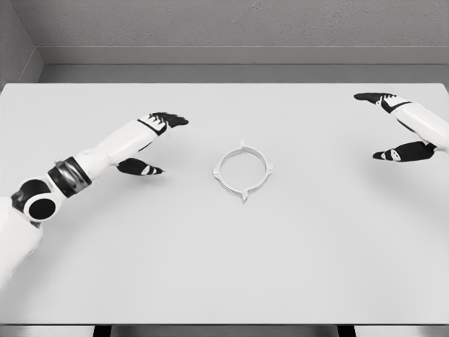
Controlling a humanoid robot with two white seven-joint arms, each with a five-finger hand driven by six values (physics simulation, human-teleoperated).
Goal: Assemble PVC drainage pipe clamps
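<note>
While the white clamp ring (243, 170) lies flat mid-table (224, 267), we hold our left hand (153, 140) and right hand (396, 126) spread wide, empty, well apart from it.

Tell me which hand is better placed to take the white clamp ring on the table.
Probably the left hand: it hovers open and visibly closer to the clamp ring than the right hand, which is open near the table's far right edge.
</note>
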